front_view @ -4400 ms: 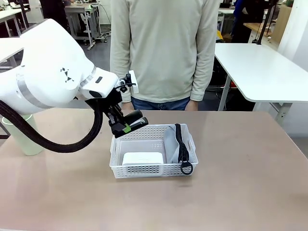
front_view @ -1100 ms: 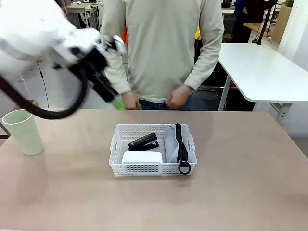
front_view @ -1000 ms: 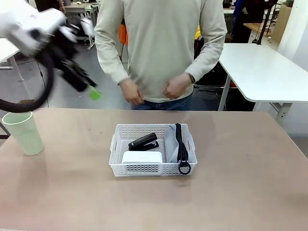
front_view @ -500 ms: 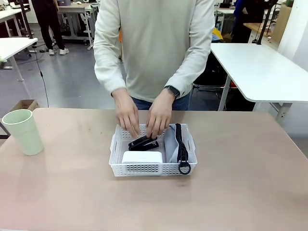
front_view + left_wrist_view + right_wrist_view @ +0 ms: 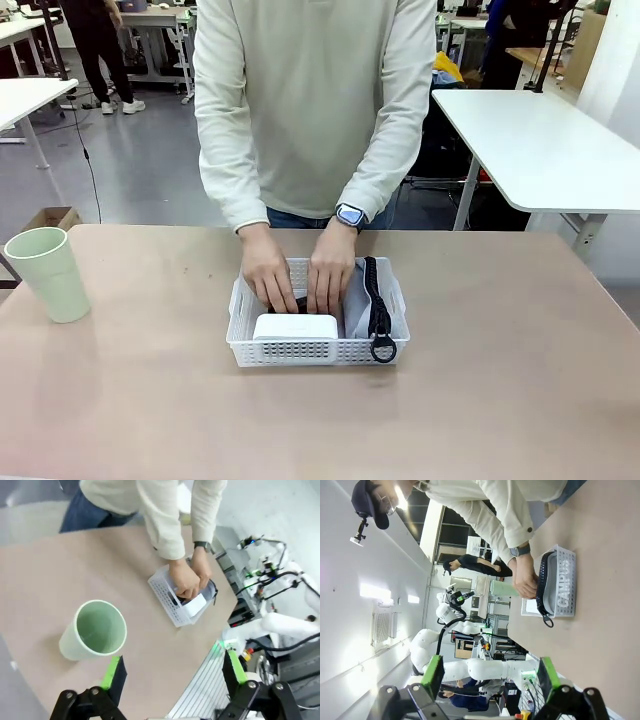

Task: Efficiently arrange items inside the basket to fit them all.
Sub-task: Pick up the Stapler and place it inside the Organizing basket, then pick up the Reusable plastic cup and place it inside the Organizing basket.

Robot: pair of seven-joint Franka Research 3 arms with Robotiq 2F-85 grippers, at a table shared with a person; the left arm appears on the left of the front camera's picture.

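Tan table (image 5: 500,390) bears the basket (image 5: 300,352), person's hands (image 5: 270,283) inside, green cup (image 5: 48,272) apart.

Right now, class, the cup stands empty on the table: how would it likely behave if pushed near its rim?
The cup looks empty, so probably light. It is tall and narrower at the base, so a high push would likely tip it, not slide it. Once down, its taper would probably roll it in a curve.

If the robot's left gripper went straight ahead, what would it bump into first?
Probably the bare table between the pale green cup and the basket. The cup sits just beside the left gripper's line, so I can't be sure.
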